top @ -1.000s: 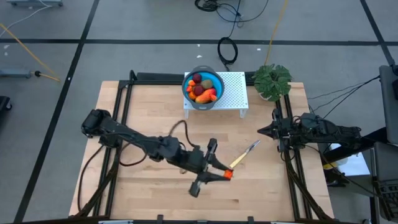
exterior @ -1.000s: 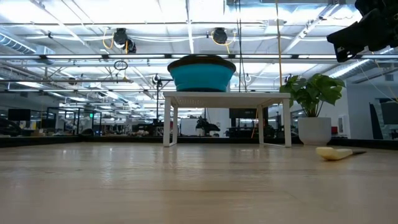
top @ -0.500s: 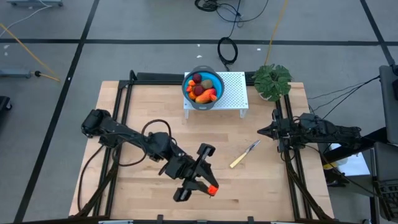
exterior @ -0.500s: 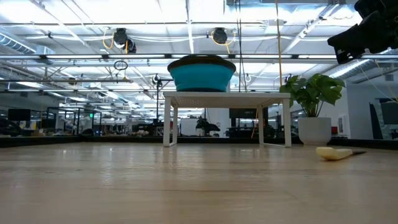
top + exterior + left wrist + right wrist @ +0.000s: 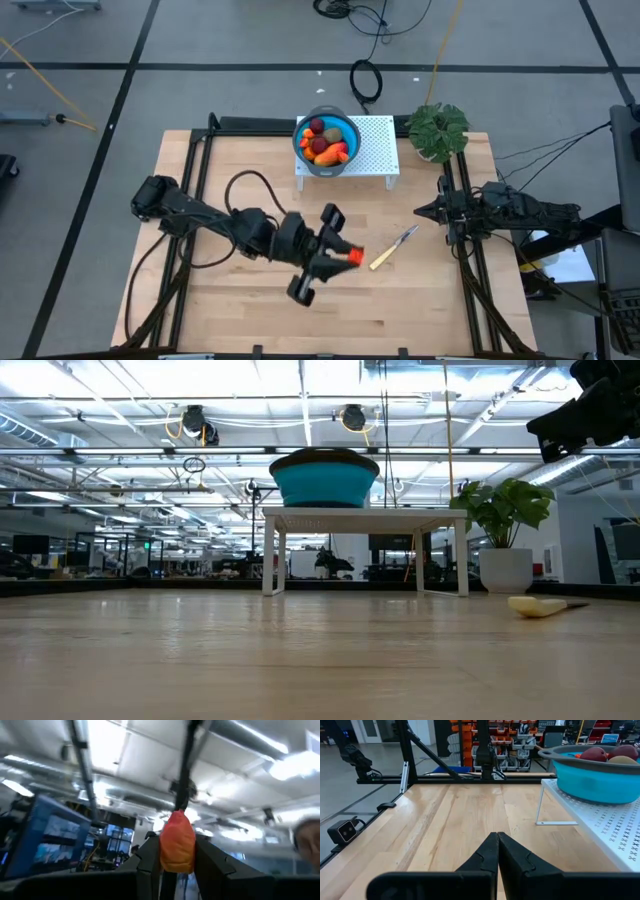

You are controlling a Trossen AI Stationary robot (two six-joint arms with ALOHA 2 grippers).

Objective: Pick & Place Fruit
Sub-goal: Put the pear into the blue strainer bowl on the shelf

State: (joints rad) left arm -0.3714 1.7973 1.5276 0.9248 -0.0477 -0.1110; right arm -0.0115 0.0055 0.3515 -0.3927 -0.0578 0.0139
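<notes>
Overhead, the left gripper (image 5: 345,253) sits at the tabletop's (image 5: 240,160) centre, its fingers clamped on a small orange fruit piece (image 5: 353,256), which the left wrist view shows standing upright between them (image 5: 177,842). Just toward three o'clock of it lies the yellow-handled knife (image 5: 393,248). At twelve o'clock, a blue bowl (image 5: 302,149) on a white perforated stand (image 5: 375,148) holds the other fruits (image 5: 327,141). The right gripper (image 5: 420,210) waits at the three o'clock edge, fingers pressed together and empty.

Both arms (image 5: 215,225) are made of dark, rounded parts. A black cable (image 5: 245,180) is looped over the left one.
</notes>
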